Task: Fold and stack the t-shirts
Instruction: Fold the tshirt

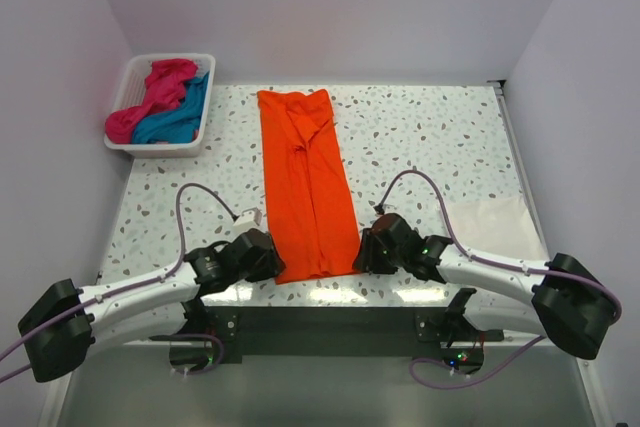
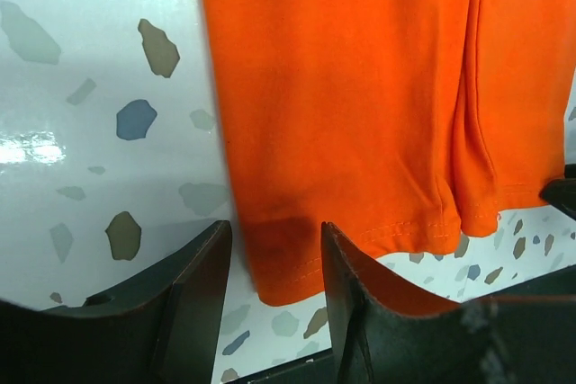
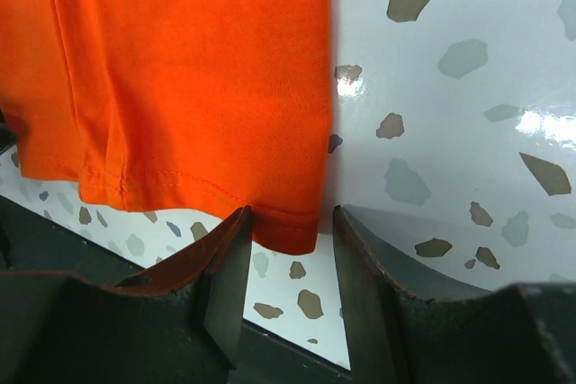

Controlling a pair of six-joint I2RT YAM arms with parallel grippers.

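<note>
Three shirts are in view. We see the orange t-shirt (image 1: 305, 187) lying flat as a long, narrow strip down the middle of the table (image 1: 440, 137), running from near the far edge to just short of the near edge, its layers overlapping along its length.

At the near edge, the left gripper (image 1: 264, 256) sits at the left corner of the hem and the right gripper (image 1: 367, 251) at the right corner. From each wrist camera we see the jaws spread apart and unclenched, with the stitched corner of the hem lying in the gap between the tips. Neither is pinching the cloth, and we cannot tell whether the cloth touches them.

At the far left corner stands a white slatted basket (image 1: 127, 147). In it the magenta-pink t-shirt (image 1: 160, 87) lies crumpled against the teal-blue t-shirt (image 1: 178, 122), well apart from the orange one.
</note>
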